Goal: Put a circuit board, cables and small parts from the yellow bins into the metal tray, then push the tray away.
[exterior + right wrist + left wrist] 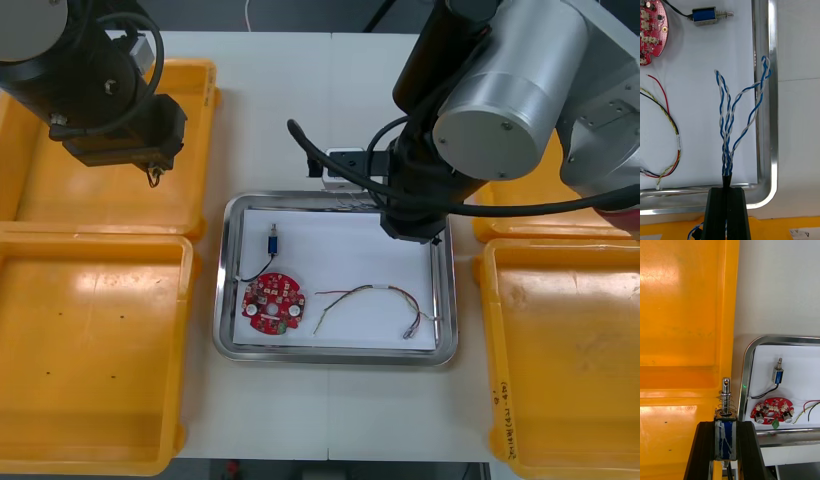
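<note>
My right gripper (727,193) is shut on a twisted blue and white cable (730,120), whose strands fan out over the white inside of the metal tray (769,112) close to its rim. In the front view that arm hangs over the tray's (228,280) far right corner. A round red circuit board (272,305), a small blue metal part on a black lead (272,243) and a red and yellow cable (370,300) lie in the tray. My left gripper (725,427) is shut on a blue small metal part with a spring pin (726,405), above the far left yellow bin (195,110).
Yellow bins stand at the near left (90,350), far right (520,215) and near right (560,350), and I see nothing in them. A small white block (345,162) with a black cable seen near the tray's far rim is the camera on my right wrist.
</note>
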Controlling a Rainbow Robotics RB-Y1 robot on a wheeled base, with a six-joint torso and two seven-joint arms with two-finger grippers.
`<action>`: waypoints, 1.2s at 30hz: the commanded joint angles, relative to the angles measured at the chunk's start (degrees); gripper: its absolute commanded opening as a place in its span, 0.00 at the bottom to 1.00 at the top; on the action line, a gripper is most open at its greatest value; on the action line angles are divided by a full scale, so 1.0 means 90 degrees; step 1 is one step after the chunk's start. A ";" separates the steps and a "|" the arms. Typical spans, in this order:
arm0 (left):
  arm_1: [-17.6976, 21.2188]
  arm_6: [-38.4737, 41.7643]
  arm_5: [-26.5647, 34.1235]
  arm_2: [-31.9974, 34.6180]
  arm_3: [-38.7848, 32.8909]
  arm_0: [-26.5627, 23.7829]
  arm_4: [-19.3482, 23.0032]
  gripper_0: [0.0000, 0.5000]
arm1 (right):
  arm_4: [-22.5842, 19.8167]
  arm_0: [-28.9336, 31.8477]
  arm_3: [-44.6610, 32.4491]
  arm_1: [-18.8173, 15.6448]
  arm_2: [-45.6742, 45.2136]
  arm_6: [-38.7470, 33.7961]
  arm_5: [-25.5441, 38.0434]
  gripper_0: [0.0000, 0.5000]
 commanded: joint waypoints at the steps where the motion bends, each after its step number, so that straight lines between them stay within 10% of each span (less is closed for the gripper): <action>1: 0.0092 -0.0375 -0.0054 0.0136 -0.0178 0.0029 0.0013 0.00 | -0.0043 -0.0007 0.0228 0.0115 0.0187 0.0147 -0.0250 0.00; 36: 0.0092 -0.0345 -0.0054 0.0136 -0.0178 0.0039 0.0042 0.00 | 0.0484 -0.0007 0.1790 0.0506 0.1711 0.0205 -0.2027 0.00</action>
